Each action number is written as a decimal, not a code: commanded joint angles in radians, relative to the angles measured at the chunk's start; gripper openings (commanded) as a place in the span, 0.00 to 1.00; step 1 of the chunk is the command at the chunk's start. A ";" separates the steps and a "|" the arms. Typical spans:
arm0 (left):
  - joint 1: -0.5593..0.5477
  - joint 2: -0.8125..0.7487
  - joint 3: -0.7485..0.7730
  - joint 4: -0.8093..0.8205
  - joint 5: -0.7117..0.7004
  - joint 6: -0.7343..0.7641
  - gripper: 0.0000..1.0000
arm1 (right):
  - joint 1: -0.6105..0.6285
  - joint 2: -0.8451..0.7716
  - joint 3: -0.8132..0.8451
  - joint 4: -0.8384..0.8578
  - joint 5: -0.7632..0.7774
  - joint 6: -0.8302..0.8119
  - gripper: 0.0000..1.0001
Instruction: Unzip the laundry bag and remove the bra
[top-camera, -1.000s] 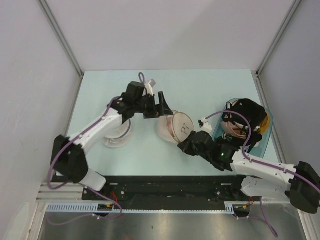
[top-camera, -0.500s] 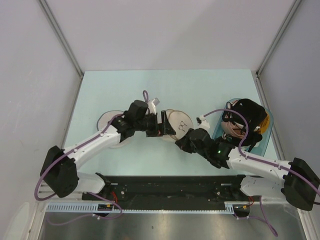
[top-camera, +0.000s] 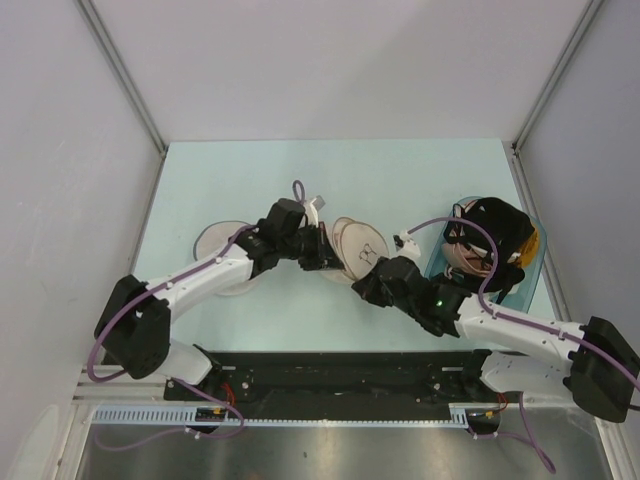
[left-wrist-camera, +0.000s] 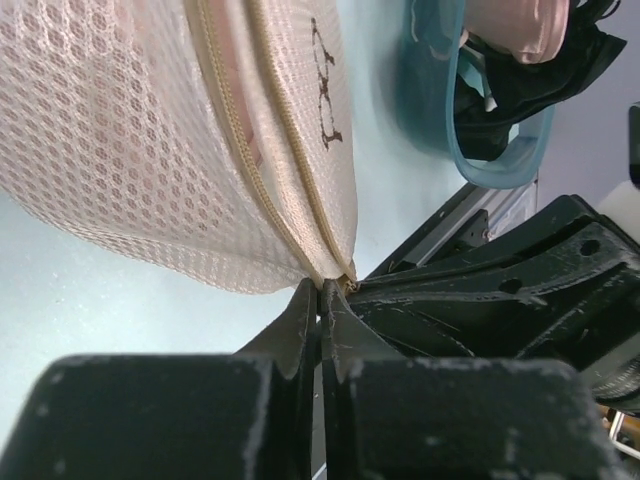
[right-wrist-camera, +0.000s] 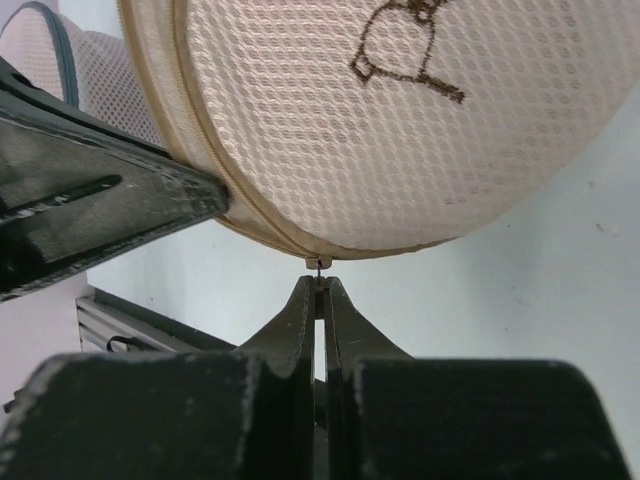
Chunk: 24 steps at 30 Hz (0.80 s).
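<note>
From above, the bag (top-camera: 358, 248) sits mid-surface (top-camera: 420, 180), caught between my left claw (top-camera: 332, 260) and right claw (top-camera: 366, 278), both touching it.

Left wrist: the fingers are together, clamped on the bag's seam just where the zip (left-wrist-camera: 235, 130) ends.

Right wrist: the fingers are together and look pinched on the pull (right-wrist-camera: 317, 263). The bag is straight ahead and the zip curves up-left round the rim.

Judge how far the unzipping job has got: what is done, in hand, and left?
Done: both grips set. The left gripper pinches the laundry bag at its seam end; the right gripper pinches the zip pull. In hand: holding the pull at its end; the zip looks open. Left: opening the bag wider, then removing the bra, pink behind the mesh.
</note>
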 joint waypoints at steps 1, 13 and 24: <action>0.020 -0.009 0.074 0.022 0.011 0.027 0.00 | -0.003 -0.064 0.039 -0.133 0.084 -0.002 0.00; 0.094 -0.037 0.072 0.035 0.060 0.016 0.00 | -0.069 -0.219 -0.050 -0.303 0.154 -0.005 0.00; 0.106 -0.081 0.045 0.028 0.097 0.013 0.00 | -0.116 -0.233 -0.070 -0.271 0.071 -0.054 0.30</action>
